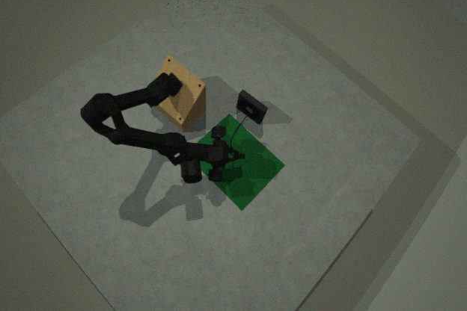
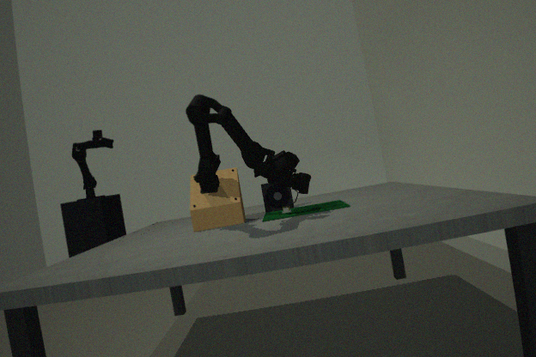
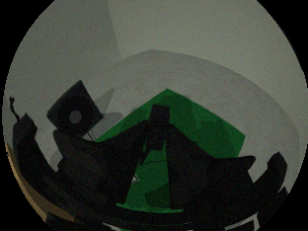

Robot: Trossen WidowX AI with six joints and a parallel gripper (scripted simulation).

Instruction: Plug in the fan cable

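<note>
The green board (image 1: pixel 274 165) (image 2: pixel 342 204) (image 3: pixel 231 142) lies flat on the table. My gripper (image 1: pixel 241 155) (image 3: pixel 157 126) is shut on the dark cable plug (image 3: pixel 160 114), which sticks out past the fingertips over the board. The gripper is tilted, and its fingertips cannot be made out in the exterior view. The black fan (image 1: pixel 251 107) (image 2: pixel 277 196) (image 3: pixel 75 116) stands beside the board, and its thin cable (image 1: pixel 232 136) (image 2: pixel 296 198) runs toward the fingers. A small pale part (image 2: pixel 286 209) (image 3: pixel 134 179), perhaps the header, shows on the board, away from the plug. Its pins are too small to tell.
A sloped wooden block (image 1: pixel 194 104) (image 2: pixel 218 216) stands near the board, under the arm's base. Beyond the table, a second small dark arm (image 2: pixel 85 166) stands on a black box (image 2: pixel 93 223).
</note>
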